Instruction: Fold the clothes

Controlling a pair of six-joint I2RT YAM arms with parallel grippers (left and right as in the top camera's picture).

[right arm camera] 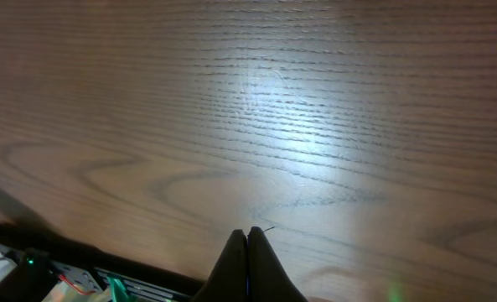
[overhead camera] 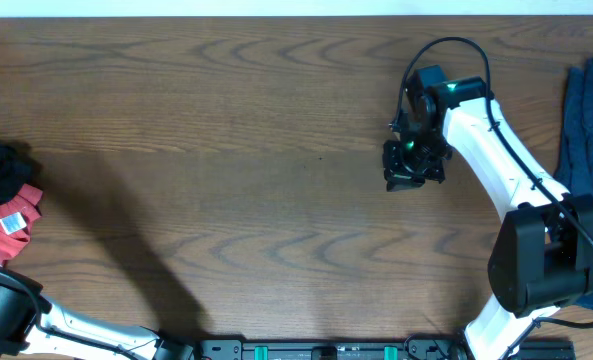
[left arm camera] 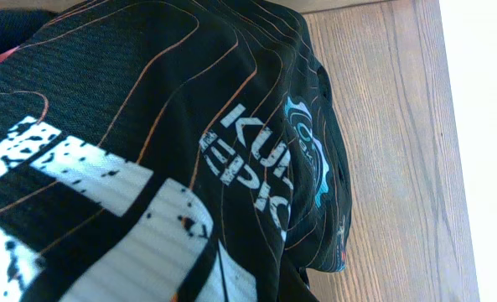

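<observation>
"While the black jersey lay bunched at the far left edge of the bench, touching the red shirt, which step was in hand?"

"Picking up, I judged. Nothing was spread out, so no fold had begun. The left wrist camera sat close over the jersey, and its logos filled the view."

"Was the left end effector gripping it?"

"I could not tell. Only its fingertips showed, at the bottom edge of the left wrist view."

"And the right end effector?"

"Closed on nothing, fingers pinched together. It hovered over bare wood, well apart from the jersey and nearer the dark blue garment at the right edge."

"So the next move?"

"It probably called for a firm pinch on a hem or shoulder. The jersey could then be dragged to the middle and laid flat, with the right fingers opening to help."
</observation>
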